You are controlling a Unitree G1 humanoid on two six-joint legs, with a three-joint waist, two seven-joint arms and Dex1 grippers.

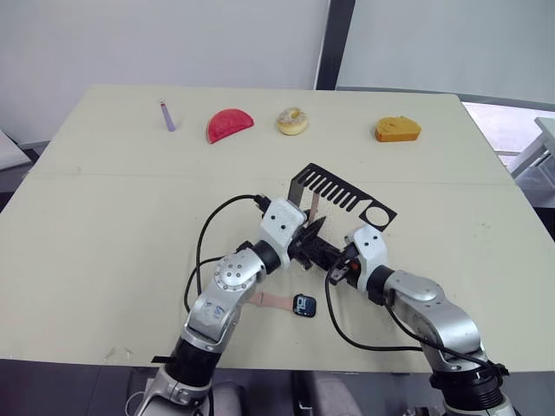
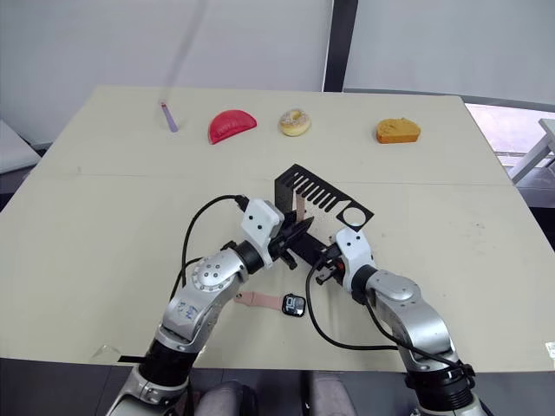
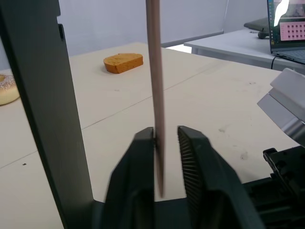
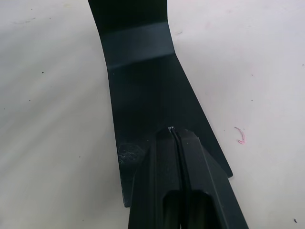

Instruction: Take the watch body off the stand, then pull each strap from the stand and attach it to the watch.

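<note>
The stand's (image 1: 345,196) base was pinned by the closed right gripper (image 4: 177,143) so the hanging strap (image 3: 155,95), flanked by the narrowly parted left gripper (image 3: 166,138), could be pulled. The watch (image 1: 304,305) lay on the table.

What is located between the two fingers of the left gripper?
In the left wrist view, a hanging strap runs down between the fingers of the left gripper, touching one finger, with a small gap to the other.
</note>
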